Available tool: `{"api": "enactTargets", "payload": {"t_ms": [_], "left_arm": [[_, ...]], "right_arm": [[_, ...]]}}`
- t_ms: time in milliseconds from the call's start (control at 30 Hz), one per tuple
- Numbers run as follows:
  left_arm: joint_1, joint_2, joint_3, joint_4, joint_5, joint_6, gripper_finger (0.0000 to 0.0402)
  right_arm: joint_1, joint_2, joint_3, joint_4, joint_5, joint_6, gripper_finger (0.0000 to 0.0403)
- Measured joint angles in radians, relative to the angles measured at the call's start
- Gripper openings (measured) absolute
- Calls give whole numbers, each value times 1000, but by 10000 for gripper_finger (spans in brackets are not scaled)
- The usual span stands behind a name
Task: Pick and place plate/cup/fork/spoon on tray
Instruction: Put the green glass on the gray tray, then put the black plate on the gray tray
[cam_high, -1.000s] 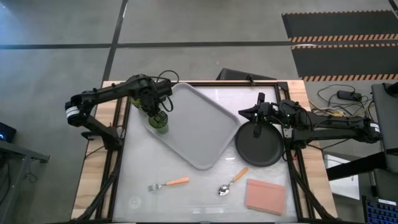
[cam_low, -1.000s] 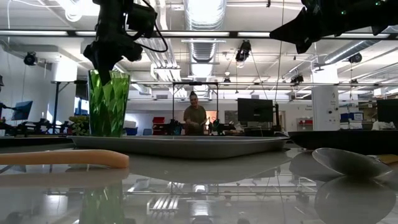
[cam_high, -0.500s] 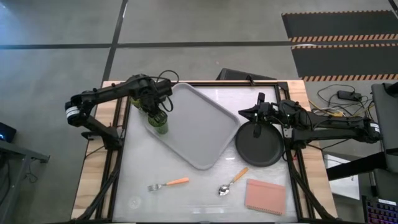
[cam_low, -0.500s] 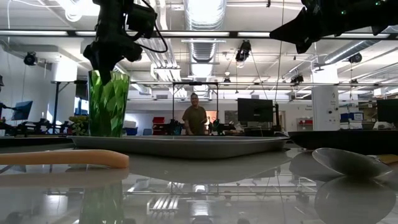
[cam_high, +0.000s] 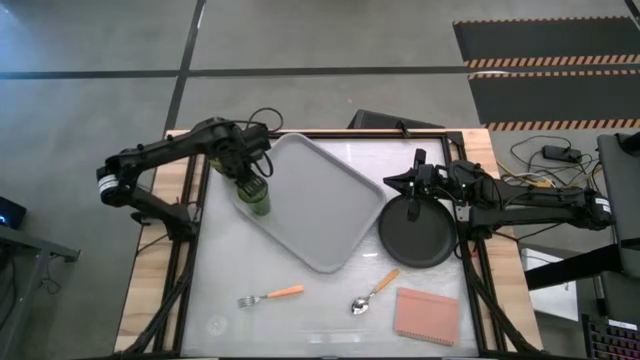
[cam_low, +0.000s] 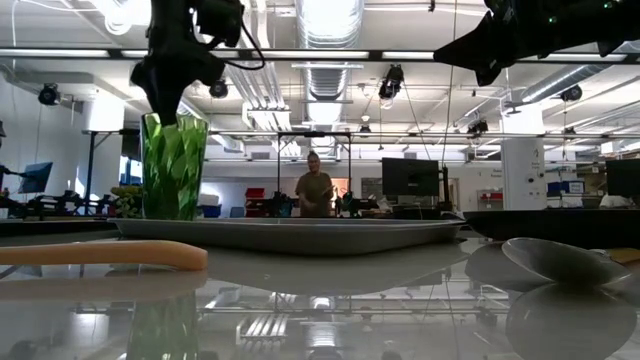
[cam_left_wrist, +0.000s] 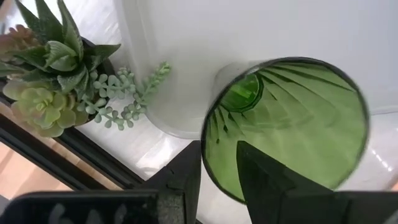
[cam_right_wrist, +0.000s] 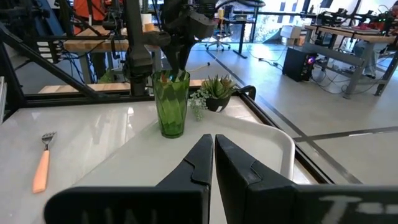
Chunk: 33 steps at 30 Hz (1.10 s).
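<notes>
- Fingers (cam_left_wrist: 261, 177) of the left gripper (cam_high: 250, 180) straddle the cup's rim, one inside the glass and one outside; whether they press the wall cannot be told.
- Standing upright, the cup (cam_high: 258, 201) sits on the tray (cam_high: 320, 205) at its 9 o'clock corner, just beside a small potted plant (cam_left_wrist: 50, 74).
- Pressed together with nothing between them, the right gripper (cam_high: 414, 184) fingers hang above the plate's 12 o'clock rim.
- Resting on the table, the plate (cam_high: 417, 233) touches the tray's 3 o'clock edge.
- Lying at 6 o'clock of the tray are the fork (cam_high: 271, 295) and the spoon (cam_high: 373, 292), well apart, with a pink pad (cam_high: 426, 314) just beside the spoon.
</notes>
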Motion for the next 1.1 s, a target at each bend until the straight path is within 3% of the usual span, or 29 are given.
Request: {"api": "enactTargets", "payload": {"t_ms": [433, 533, 700, 900, 1100], "left_arm": [[-2, -131, 4, 11, 2, -42, 85], [-30, -194, -14, 83, -43, -47, 85], [-132, -325, -73, 339, -151, -43, 85], [-298, -477, -255, 771, -155, 33, 85], [-420, -564, -461, 1065, -155, 92, 85]], "right_arm": [[0, 0, 0, 0, 0, 30, 9], [0, 3, 0, -5, -1, 32, 9], [1, 34, -1, -25, -2, 109, 9], [31, 106, 1, -49, -10, 204, 9], [125, 182, 86, -149, -10, 273, 9]]}}
